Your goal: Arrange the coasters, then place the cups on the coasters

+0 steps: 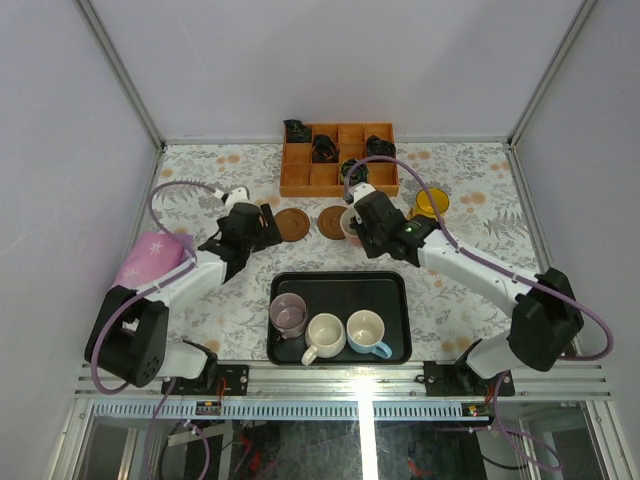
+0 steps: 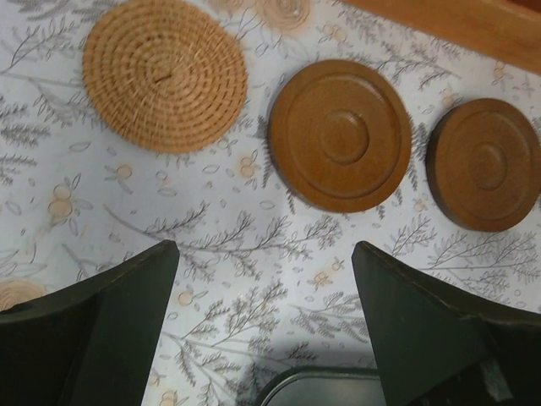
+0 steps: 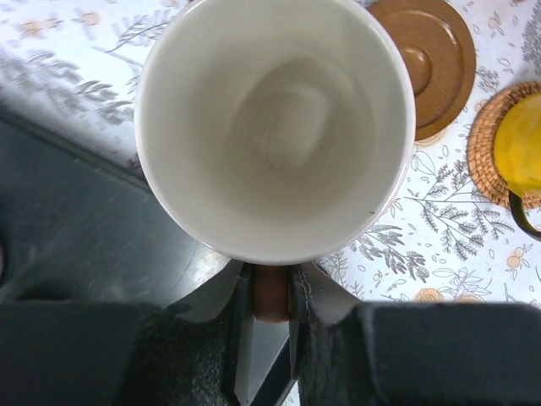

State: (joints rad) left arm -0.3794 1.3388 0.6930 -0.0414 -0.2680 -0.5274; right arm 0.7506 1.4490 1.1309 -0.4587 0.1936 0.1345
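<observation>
Right tool: the right tool point(image 3: 270, 283) is clamped on the handle point(image 3: 270, 298) of the held cup point(image 3: 275, 118). The cup is mouth up and sits on no coaster.
Left tool: the left tool point(image 2: 264, 247) has its jaws apart and empty, above the surface point(image 2: 254, 224) just short of the coaster row.
Coasters: a bare woven coaster point(image 2: 165, 74) and two bare wood coasters point(image 2: 340, 135) point(image 2: 483, 165) lie in a row without touching. A third wood coaster point(image 3: 427, 59) lies bare beyond the held cup.
Risk, grip: only the handle is held, so the cup may swing or twist in the tool and land tilted.
Risk, placement: an off-centre landing on the wood coaster's raised rings could leave the cup rocking.
Risk, neighbours: the yellow cup point(image 3: 520, 135) stands near the free wood coaster and could be knocked by a wide approach. The left tool could also nudge the row.
Held cup, contents: empty, with a pale inside.
Yellow cup: it stands on its own woven coaster point(image 3: 483, 169).
Black tray point(image 1: 385, 290): it holds a mauve-grey cup point(image 1: 288, 316), a white cup point(image 1: 326, 334) and a light blue cup point(image 1: 366, 330), all upright.
Orange compartment box point(image 1: 300, 172): small dark bundles point(image 1: 298, 130) lie in several cells and the other cells are bare.
</observation>
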